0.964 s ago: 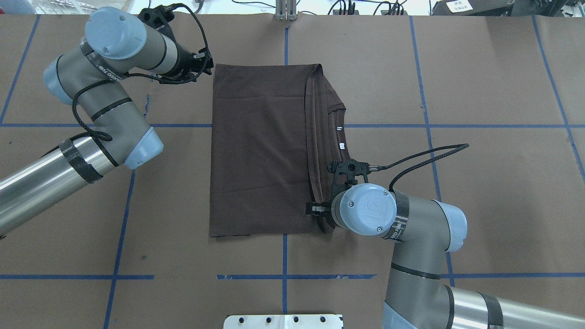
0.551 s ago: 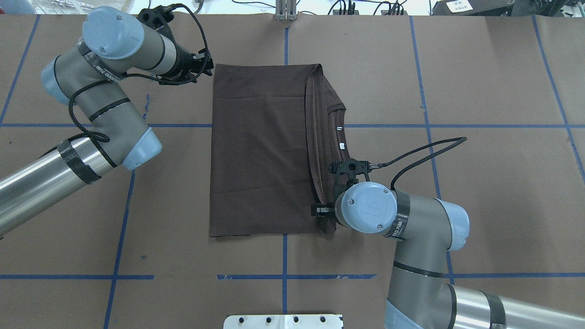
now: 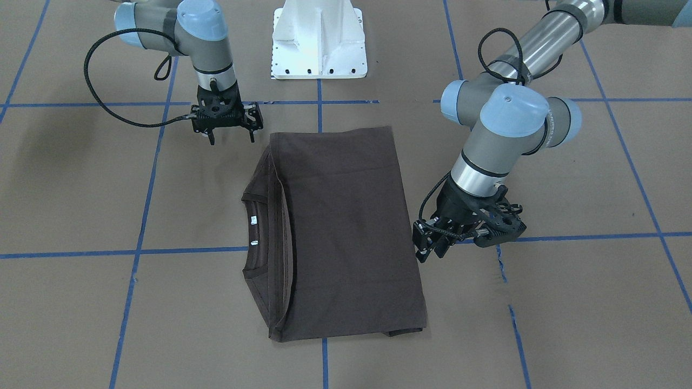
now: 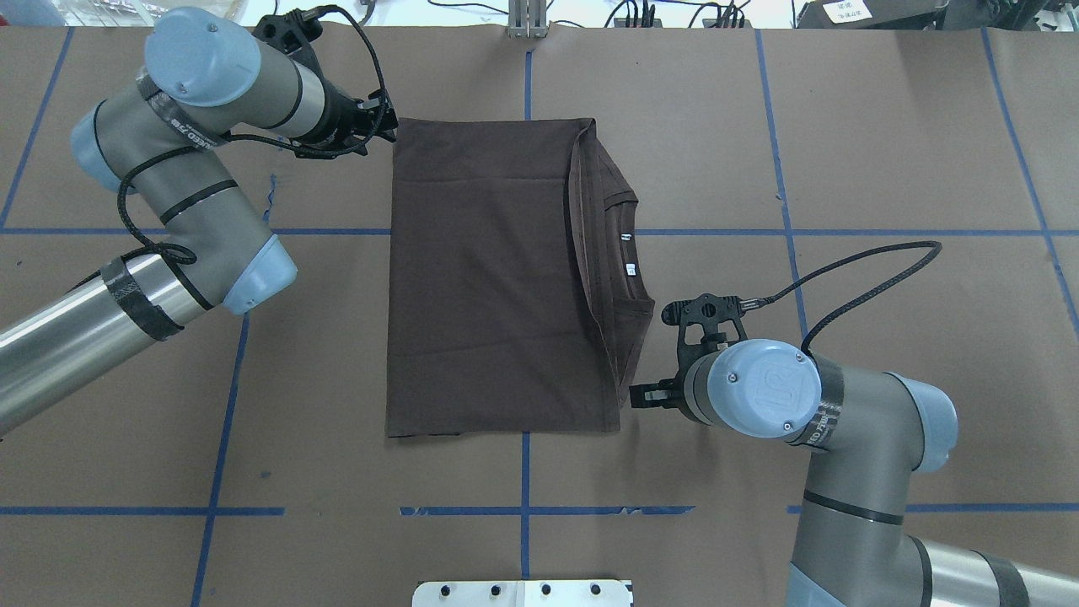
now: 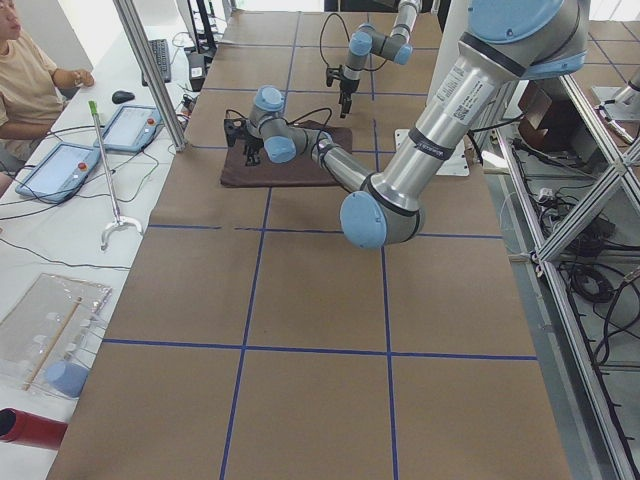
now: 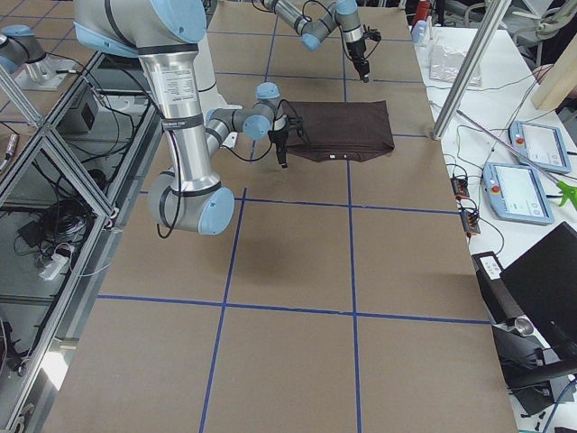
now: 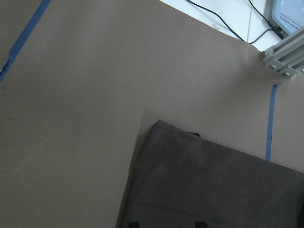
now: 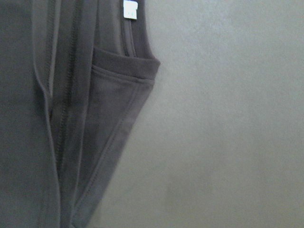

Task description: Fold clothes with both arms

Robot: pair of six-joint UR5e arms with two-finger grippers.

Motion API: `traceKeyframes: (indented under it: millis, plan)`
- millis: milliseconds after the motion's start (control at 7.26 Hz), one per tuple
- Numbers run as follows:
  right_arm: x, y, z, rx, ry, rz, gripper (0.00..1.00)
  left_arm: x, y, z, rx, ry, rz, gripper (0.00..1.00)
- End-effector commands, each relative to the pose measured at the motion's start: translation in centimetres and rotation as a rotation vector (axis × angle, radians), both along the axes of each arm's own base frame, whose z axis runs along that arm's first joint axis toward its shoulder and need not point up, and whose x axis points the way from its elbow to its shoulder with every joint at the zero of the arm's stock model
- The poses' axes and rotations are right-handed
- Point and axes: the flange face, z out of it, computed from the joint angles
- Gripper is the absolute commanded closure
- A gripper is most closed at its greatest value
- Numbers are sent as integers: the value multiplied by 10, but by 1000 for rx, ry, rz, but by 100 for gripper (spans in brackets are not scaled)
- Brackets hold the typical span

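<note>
1. On the side bench beyond the table's far edge, one clear tray point(image 5: 45, 330) holds a thin stick and a pale blue round piece. We cannot make out more of its contents.
2. We count one T-shirt point(image 4: 480, 278), two arms, two grippers, two white labels point(image 4: 625, 237) at the collar point(image 4: 634, 282), and two tablets point(image 5: 130, 128) on that bench.
3. The T-shirt lies flat mid-table point(image 4: 885, 126), nearer the far edge, folded into a rectangle. Its collar side faces the table's right end.
4. The left arm point(image 4: 202, 211) puts the left gripper point(image 3: 431, 251) at the shirt's far left corner. Its fingertips stand apart in the wrist view and grasp nothing. They do not touch the cloth.
5. The right arm point(image 4: 851, 438) holds the right gripper point(image 3: 231, 139) just beside the shirt's near right corner, clear of the cloth, with its fingers spread and empty.
</note>
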Motion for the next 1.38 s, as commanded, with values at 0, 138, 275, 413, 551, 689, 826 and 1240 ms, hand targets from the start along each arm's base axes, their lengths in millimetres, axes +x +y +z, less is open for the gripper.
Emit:
traceKeyframes:
  millis: [0,138,275,413,551,689,826,1240]
  plan:
    - [-34,-46,-34,4,-15,51,0,-3,1,-3,2,4,-2,50]
    - [-52,-72,-43,5,-3,70,0,-4,3,-5,6,7,-2,50]
    - [-64,-94,-46,0,12,91,0,-7,5,-3,7,8,-2,50]
    - [-75,-114,-46,-7,37,104,0,-9,8,-3,6,9,-1,50]
    - [-76,-123,-37,6,65,89,0,-10,10,-7,10,16,4,50]
    - [-72,-139,-23,2,90,96,0,-12,11,-11,12,25,9,50]
    - [-56,-153,-15,9,97,44,0,-13,14,-14,15,30,13,50]
    - [-26,-149,-38,-24,32,42,5,-17,17,-21,21,45,23,50]
